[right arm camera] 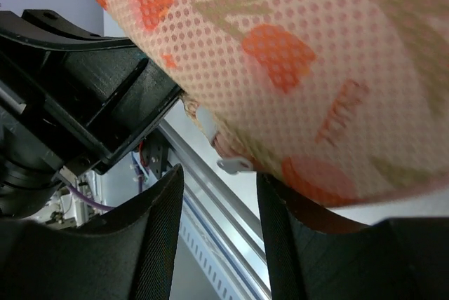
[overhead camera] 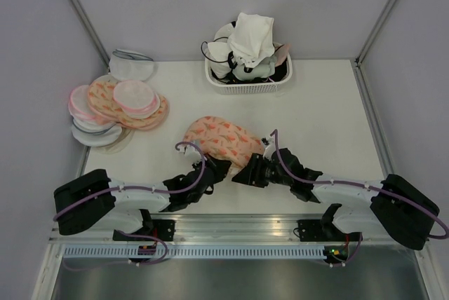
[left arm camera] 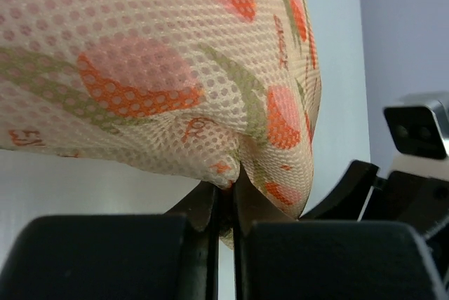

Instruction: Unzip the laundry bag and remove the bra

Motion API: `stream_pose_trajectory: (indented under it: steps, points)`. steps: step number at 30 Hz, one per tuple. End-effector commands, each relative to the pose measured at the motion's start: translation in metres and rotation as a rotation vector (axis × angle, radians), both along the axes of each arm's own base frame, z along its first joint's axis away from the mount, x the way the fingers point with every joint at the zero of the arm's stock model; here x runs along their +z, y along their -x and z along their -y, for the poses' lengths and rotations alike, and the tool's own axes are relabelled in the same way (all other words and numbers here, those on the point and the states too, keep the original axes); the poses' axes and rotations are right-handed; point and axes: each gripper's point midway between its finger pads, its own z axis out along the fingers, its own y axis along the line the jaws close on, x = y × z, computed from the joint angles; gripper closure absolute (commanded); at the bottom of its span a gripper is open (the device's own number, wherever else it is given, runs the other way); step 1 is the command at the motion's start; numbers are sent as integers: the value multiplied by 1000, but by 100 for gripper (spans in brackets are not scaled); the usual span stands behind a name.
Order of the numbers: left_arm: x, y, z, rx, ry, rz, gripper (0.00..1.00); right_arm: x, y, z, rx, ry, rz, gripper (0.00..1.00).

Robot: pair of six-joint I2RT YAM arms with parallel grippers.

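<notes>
The peach laundry bag (overhead camera: 221, 139) with its orange leaf print lies at the middle of the table, its near edge lifted. My left gripper (overhead camera: 214, 172) is shut on a fold of the bag's near edge (left arm camera: 228, 174). My right gripper (overhead camera: 244, 174) is open just under the bag's near right rim (right arm camera: 295, 69). A white zip pull (right arm camera: 233, 165) hangs from the bag's edge between the open fingers (right arm camera: 151, 230), touching neither. The bra is hidden; none of it shows.
A pile of similar peach and white-pink pouches (overhead camera: 116, 107) lies at the left. A white basket (overhead camera: 249, 83) of white and black-trimmed garments stands at the back. The table's front rail (right arm camera: 210, 202) runs just below my right gripper.
</notes>
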Motion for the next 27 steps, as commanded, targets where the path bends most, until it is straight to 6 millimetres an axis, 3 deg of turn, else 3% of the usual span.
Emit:
stream_pose_trajectory:
  steps: [1,2,3,5,7,12,15,17,20,24,27]
  points:
    - [42,3,31,-183,40,213,98,29,-5,-21,27,-138,37,49]
    - [54,4,37,-202,91,249,98,32,-7,-23,26,-152,41,49]
    - [43,7,39,-233,70,249,98,33,-7,-24,26,-155,42,49]
    - [52,18,51,-327,111,308,98,33,-9,-25,19,-154,43,50]
    - [38,28,54,-387,105,304,98,34,-11,-24,14,-152,43,51]
    - [34,30,40,-361,129,318,98,33,-13,-18,-11,-118,63,66]
    - [37,27,35,-344,116,334,98,25,-13,-12,-24,-72,51,69]
    - [50,26,37,-339,129,359,98,21,-13,-9,-32,-52,50,69]
    - [58,25,41,-354,108,372,98,20,-12,-7,-25,-36,50,45]
    - [48,16,18,-256,67,359,98,16,-7,-2,-17,1,36,41]
    - [57,17,11,-248,76,384,98,14,-9,6,-43,26,48,43]
